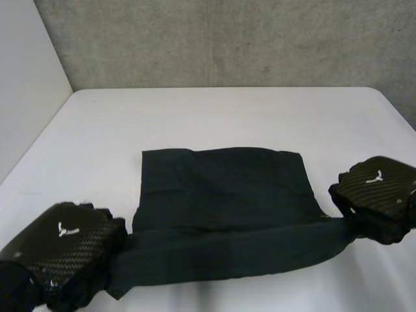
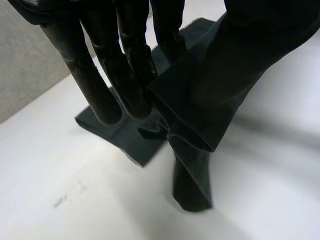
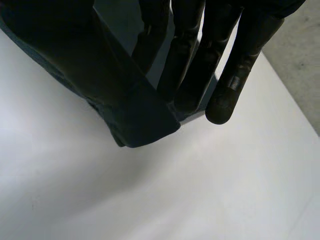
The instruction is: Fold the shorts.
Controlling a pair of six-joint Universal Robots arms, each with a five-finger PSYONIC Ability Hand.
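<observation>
The dark shorts (image 1: 221, 188) lie flat in the middle of the white table (image 1: 227, 110), with their near edge raised into a band stretched between my two hands. My left hand (image 1: 65, 240) holds the band's near left end. At its own wrist, its fingers (image 2: 100, 85) pinch a hemmed fold of the shorts (image 2: 200, 100), which hangs down to the table. My right hand (image 1: 377, 188) holds the right end, its fingers (image 3: 235, 65) closed against a hemmed corner of the shorts (image 3: 100, 85) lifted off the table.
A grey concrete wall (image 1: 227, 39) stands behind the table's far edge, and a white wall (image 1: 26, 78) runs along its left side. Bare table surface surrounds the shorts on the far side and both flanks.
</observation>
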